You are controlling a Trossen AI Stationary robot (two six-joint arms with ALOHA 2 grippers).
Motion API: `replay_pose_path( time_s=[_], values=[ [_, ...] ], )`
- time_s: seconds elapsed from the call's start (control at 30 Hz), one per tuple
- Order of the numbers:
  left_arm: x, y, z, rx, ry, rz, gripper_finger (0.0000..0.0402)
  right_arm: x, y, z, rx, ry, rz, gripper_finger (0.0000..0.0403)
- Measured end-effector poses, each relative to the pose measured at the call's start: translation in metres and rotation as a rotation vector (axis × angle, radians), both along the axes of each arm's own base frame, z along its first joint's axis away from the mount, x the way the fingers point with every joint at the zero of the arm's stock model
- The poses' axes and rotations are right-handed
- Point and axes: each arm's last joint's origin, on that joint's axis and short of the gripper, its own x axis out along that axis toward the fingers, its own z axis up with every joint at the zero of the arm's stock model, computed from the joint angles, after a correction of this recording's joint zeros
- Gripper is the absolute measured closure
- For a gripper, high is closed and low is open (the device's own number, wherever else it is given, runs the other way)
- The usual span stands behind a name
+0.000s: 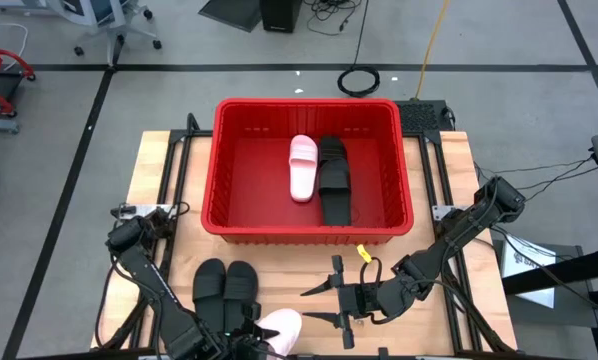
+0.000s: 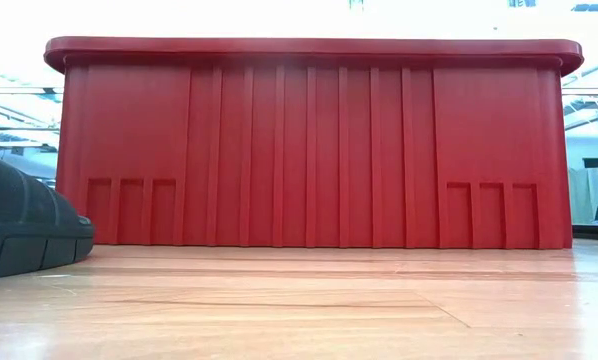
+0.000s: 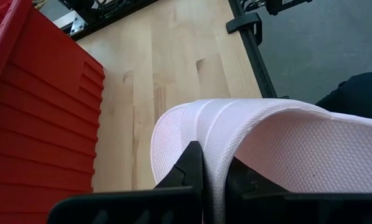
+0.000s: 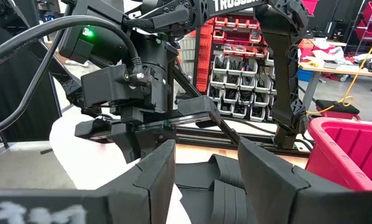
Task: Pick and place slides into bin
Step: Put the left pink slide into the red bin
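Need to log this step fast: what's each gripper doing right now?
Left gripper: closed on the pink slide.
Right gripper: open, holding nothing.

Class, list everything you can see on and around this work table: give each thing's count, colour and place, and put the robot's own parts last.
Large rectangular red plastic bin: one, red, far middle of the table.
Pale pink slide sandal in the bin: one, pink, on the bin floor.
Matte black slide sandal in the bin: one, black, beside that pink one.
Matte black slide sandals on the table: two, black, side by side on the near left.
Pale pink slide sandal at the near edge: one, pink, pinched in the left claw.
Wooden table: one, light wood.
Left claw: one, dark, shut on the pink sandal's edge.
Right claw: one, dark, open, over the near right of the table.
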Motion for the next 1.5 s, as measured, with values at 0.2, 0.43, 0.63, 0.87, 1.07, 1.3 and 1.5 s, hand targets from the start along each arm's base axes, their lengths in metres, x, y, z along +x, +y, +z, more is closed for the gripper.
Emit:
replay_pose_path(
  time_s=[0.2,0.43,0.63,0.87,1.07,1.3,1.5],
  values=[
    [0.0,0.002,0.003,0.013,-0.005,-0.004,0.0396,0.0,0.0,0.001,-0.029,-0.016,0.004,0.0238],
    [-0.008,0.012,0.03,-0.019,-0.062,0.007,0.0379,0.0,0.0,0.002,-0.067,-0.029,0.006,0.0238],
    [-0.012,0.028,0.055,0.009,-0.113,-0.004,0.0366,0.0,0.0,0.003,-0.115,-0.041,0.01,0.0238],
    [-0.02,0.053,0.089,0.027,-0.166,-0.022,0.0365,-0.008,-0.007,0.023,-0.177,-0.113,-0.015,0.0238],
    [-0.026,0.081,0.116,0.067,-0.19,-0.031,0.0364,-0.018,-0.018,0.041,-0.257,-0.144,-0.097,0.0238],
    [-0.028,0.12,0.138,0.13,-0.191,0.001,0.0364,-0.026,-0.029,0.052,-0.393,-0.135,-0.263,0.0238],
    [-0.019,0.156,0.148,0.255,-0.187,0.083,0.0364,-0.027,-0.038,0.053,-0.492,-0.056,-0.521,0.0238]
  ],
)
